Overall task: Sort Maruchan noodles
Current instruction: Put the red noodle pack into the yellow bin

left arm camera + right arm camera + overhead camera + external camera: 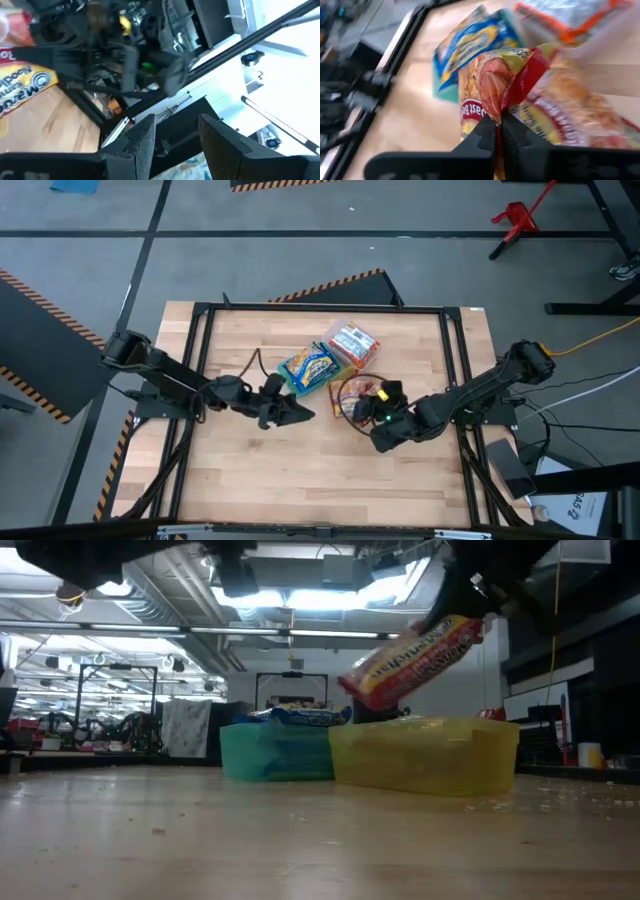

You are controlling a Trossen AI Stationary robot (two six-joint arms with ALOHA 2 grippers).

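1. Nearest the low camera: bare wooden surface (300,850), with scattered crumbs toward the right of the frame.
2. Behind it, a yellow container (425,752) stands right of centre, with a teal container (275,752) just beside it on the left. Blue-and-yellow noodle packets (300,716) lie in the teal one.
3. Right pincer (499,131): closed tight on the crimped end of an orange-red-and-yellow noodle packet (530,100). In the low view this packet hangs tilted, clear of the surface, above the yellow container.
4. High view: right pincer sits right of centre, raised above the surface, with the held packet at its tip over the yellow container.
5. Left pincer (290,412): partly open, nothing between its fingers (142,145). It sits left of centre in the high view, near the blue packets and pointing toward the right arm.
6. A red-and-white packet (352,340) lies in a clear container above centre in the high view, touching the blue pile.
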